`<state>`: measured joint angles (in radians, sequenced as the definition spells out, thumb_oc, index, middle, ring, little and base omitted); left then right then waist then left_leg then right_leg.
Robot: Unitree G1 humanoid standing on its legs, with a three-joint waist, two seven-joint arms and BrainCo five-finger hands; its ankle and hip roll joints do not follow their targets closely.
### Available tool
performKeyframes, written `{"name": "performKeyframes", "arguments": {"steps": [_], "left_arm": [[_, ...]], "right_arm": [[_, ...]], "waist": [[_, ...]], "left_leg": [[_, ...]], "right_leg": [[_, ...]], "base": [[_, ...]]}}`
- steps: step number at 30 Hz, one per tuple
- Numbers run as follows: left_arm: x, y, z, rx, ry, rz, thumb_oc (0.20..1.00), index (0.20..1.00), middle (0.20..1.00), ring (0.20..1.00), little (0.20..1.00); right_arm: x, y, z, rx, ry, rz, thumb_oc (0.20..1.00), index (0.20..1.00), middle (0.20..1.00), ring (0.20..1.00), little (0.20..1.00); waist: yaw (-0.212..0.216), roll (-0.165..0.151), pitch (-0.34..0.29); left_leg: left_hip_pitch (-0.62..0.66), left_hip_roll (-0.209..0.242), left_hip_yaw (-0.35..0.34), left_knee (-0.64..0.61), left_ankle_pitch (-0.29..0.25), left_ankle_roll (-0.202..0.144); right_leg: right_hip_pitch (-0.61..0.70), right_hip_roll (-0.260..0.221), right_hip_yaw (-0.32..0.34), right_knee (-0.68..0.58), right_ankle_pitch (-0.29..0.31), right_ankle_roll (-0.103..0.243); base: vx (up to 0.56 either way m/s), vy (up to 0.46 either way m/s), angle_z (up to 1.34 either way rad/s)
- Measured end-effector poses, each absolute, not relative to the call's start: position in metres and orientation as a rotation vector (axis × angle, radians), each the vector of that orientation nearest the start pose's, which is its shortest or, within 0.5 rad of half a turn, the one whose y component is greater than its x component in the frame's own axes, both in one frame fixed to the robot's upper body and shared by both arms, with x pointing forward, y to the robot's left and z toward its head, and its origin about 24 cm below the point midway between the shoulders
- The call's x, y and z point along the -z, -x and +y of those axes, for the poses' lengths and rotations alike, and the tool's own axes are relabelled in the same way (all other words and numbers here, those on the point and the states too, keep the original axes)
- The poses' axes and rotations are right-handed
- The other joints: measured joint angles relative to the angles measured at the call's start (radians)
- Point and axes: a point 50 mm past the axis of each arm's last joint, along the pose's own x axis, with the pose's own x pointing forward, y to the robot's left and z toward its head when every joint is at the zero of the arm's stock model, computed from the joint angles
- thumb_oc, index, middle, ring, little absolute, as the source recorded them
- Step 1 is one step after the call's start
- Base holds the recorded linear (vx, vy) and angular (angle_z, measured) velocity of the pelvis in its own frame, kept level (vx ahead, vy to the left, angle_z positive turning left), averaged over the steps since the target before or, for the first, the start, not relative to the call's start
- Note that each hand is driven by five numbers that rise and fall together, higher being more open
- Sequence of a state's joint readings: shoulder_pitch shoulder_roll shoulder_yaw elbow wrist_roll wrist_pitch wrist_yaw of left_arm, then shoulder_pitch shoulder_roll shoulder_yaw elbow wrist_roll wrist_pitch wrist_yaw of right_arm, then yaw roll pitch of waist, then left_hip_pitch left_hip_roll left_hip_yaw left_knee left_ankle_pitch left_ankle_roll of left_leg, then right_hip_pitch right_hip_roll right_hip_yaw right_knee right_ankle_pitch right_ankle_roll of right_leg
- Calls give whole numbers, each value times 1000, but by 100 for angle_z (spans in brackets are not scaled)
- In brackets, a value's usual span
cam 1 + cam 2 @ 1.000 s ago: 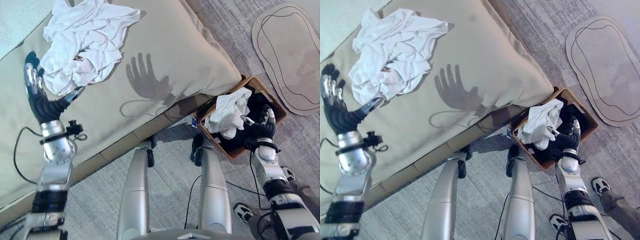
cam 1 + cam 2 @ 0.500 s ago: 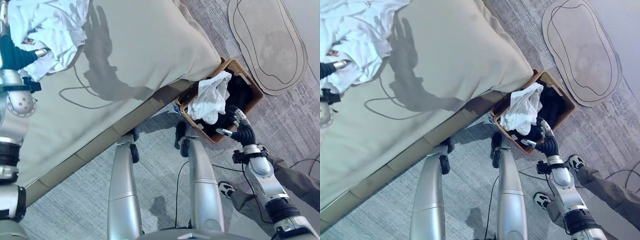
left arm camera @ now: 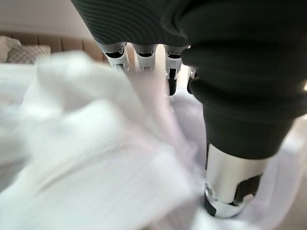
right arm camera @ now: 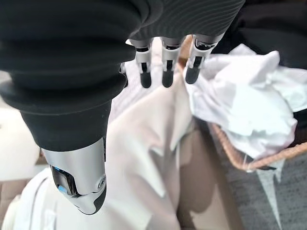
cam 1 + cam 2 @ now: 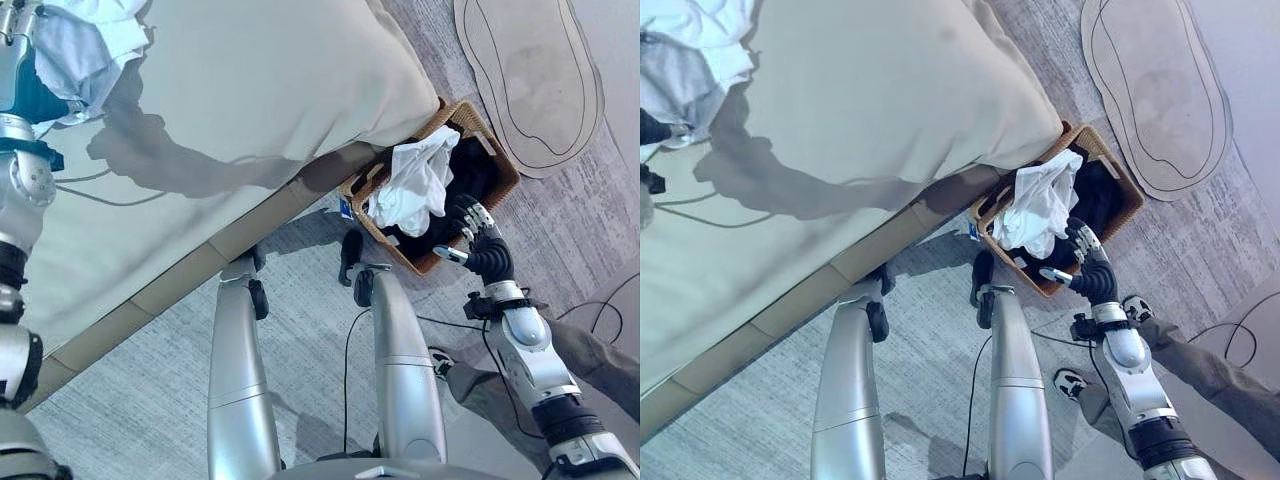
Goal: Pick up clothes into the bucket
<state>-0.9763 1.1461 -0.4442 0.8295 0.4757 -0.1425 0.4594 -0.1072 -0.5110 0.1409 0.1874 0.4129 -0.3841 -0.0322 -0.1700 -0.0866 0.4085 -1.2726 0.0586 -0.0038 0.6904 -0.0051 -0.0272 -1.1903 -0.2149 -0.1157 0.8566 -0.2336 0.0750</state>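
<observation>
A heap of white clothes [image 5: 95, 35] lies on the bed at the far left. My left hand [image 5: 18, 85] rests on it, open; the left wrist view shows its straight fingers [image 3: 170, 76] lying over the white cloth [image 3: 86, 158]. On the floor by the bed's corner stands a brown wicker basket [image 5: 497, 150]. It holds a white garment [image 5: 415, 185] and dark clothes [image 5: 478, 175]. My right hand [image 5: 482, 250] hovers open beside the basket's near rim, holding nothing. The right wrist view shows its straight fingers [image 4: 165, 72] beside the basket [image 4: 230, 148] and its white garment [image 4: 240, 105].
The bed [image 5: 270, 90] has a beige cover and fills the left and middle. A flat beige mat [image 5: 525, 80] lies on the grey carpet beyond the basket. A person's trouser leg [image 5: 480, 390] and shoe [image 5: 1070, 380] are close to my right arm.
The camera has swung, so the whole scene has shifted. My left hand has come down from beside the white heap onto it. My right hand stays by the basket, fingers still spread.
</observation>
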Motion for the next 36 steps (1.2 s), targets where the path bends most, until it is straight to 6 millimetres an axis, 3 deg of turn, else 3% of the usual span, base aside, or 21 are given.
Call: {"name": "performKeyframes", "arguments": {"steps": [1,8,16,23,29,33,36], "left_arm": [[-294,-329,362,-664,-1625,-351,200,200,200,200,200],[-300,-328,364,-656,-1624,-327,200,200,200,200,200],[-290,-326,362,-614,-1633,-316,200,200,200,200,200],[-262,-319,352,-519,-1603,-347,200,200,200,200,200],[-203,-309,324,-365,-1449,-386,200,200,200,200,200],[-179,-294,299,-274,-1336,-458,200,200,200,200,200],[-176,-290,283,-207,-1295,-502,200,200,200,200,200]], "right_arm": [[-79,-269,-223,-60,94,-263,1000,1000,1000,1000,1000],[-79,-269,-222,-75,82,-267,1000,1000,1000,1000,1000],[-80,-268,-224,-72,72,-268,1000,1000,1000,1000,1000],[-76,-267,-224,-66,65,-257,1000,1000,1000,1000,1000],[-68,-263,-226,-42,59,-228,1000,1000,1000,1000,1000],[-68,-263,-232,-6,87,-227,1000,1000,1000,1000,1000],[-70,-266,-230,-7,173,-231,1000,1000,1000,1000,1000]], "waist": [[-2,0,0],[-4,0,0],[0,0,0],[25,1,-1],[62,1,-5],[78,1,-10],[100,1,-13]], "left_leg": [[0,0,0,0,0,0],[1,1,1,0,0,0],[14,3,8,-2,-1,-1],[101,4,19,-48,-2,-3],[292,-6,25,-141,-3,-5],[426,-20,22,-205,13,-8],[532,-24,13,-259,19,-6]], "right_leg": [[0,0,0,-1,0,0],[-1,0,1,-2,0,0],[4,-1,6,2,2,-4],[76,-2,10,-17,-3,-3],[261,-8,-5,-97,-8,-3],[396,-16,-21,-149,-5,7],[512,-16,-42,-206,-5,9]], "base": [[0,0,0],[0,0,0],[0,0,0],[4,-19,0],[25,-47,6],[24,-57,14],[78,-54,10]]}}
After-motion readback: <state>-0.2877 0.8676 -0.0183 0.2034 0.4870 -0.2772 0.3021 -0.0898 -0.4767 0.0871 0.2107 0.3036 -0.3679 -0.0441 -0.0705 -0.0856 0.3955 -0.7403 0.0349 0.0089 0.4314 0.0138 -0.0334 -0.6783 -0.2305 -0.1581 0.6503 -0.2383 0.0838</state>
